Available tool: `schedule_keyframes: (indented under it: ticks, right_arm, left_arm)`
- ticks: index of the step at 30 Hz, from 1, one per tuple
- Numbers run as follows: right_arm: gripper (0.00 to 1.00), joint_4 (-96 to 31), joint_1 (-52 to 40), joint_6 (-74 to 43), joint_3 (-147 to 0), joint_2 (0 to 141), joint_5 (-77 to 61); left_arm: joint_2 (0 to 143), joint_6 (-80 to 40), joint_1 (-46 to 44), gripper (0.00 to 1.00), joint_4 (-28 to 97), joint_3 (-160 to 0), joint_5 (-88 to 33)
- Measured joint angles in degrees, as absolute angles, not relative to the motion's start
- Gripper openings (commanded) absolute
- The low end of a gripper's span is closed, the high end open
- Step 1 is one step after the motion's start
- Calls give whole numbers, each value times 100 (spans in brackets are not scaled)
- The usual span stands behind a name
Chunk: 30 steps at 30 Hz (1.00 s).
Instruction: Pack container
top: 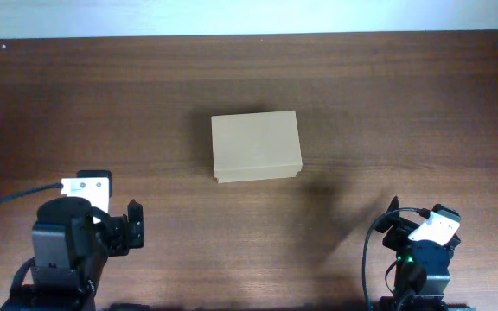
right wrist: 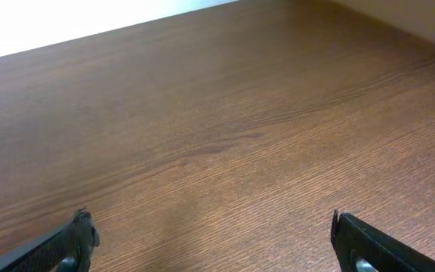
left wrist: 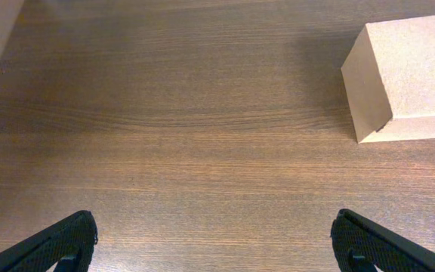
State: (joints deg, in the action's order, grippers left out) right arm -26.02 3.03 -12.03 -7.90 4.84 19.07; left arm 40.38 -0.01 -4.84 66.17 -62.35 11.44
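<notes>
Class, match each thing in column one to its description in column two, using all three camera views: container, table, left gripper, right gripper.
Column one:
1 container
2 table
3 left gripper
4 right gripper

Column two:
A dark brown wood
B jaws open, mostly bare wood in its wrist view
C tan, lid shut, mid-table
D jaws open, container's corner at upper right of its wrist view

Pairs: 1-C, 2-A, 3-D, 4-B
</notes>
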Motion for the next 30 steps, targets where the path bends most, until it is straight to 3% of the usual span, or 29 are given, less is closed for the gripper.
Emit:
schedule_keyframes:
  ticks: [24, 27, 30]
  right_arm:
    - [99, -2600, 303, -1201, -790, 480, 1907]
    - [99, -2593, 303, -1203, -790, 480, 1907]
    - [99, -2582, 303, -1201, -786, 480, 1909]
  left_arm:
    - [3857, -1, -482, 99, 6560, -6117, 1151]
    - [3406, -3, -471, 99, 5839, -5640, 1260]
    - [2703, 3, -469, 99, 3802, -4681, 1356]
